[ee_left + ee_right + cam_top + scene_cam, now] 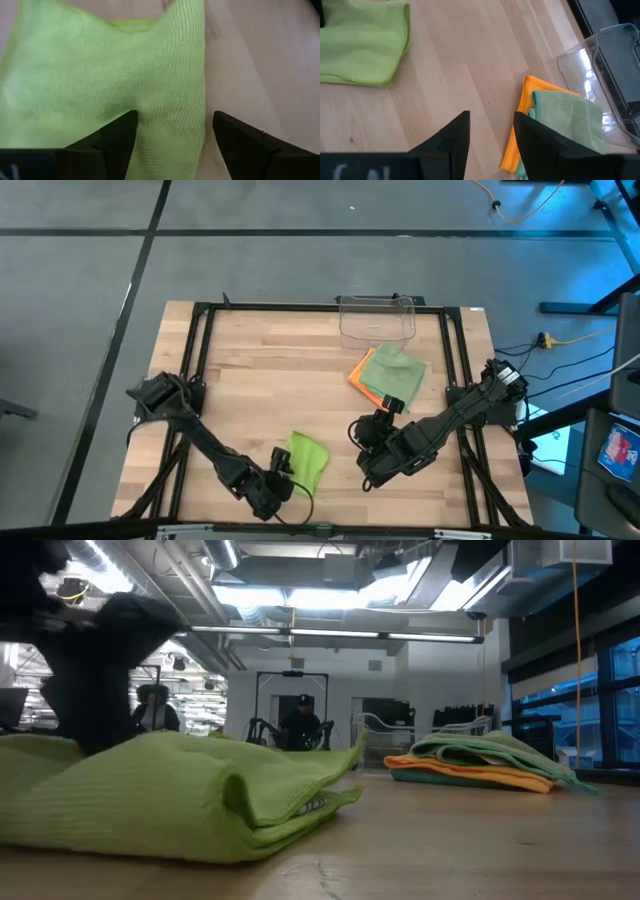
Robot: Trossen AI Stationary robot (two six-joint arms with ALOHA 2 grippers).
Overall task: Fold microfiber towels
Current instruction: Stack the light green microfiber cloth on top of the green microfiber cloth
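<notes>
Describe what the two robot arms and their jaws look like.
Both arms are dark, nearly black, built of jointed segments with bulky housings at the joints. The left gripper ends in two broad, flat, wedge-shaped black fingers. The right gripper has the same angular matte black fingers. Black cables loop beside each wrist in the high view.

Left arm reaching to near table edge, left gripper point(172, 140) hovering low, fingers spread wide; right arm angling inward at mid-table, right gripper point(490, 132) sitting partly parted, gripping nothing
</notes>
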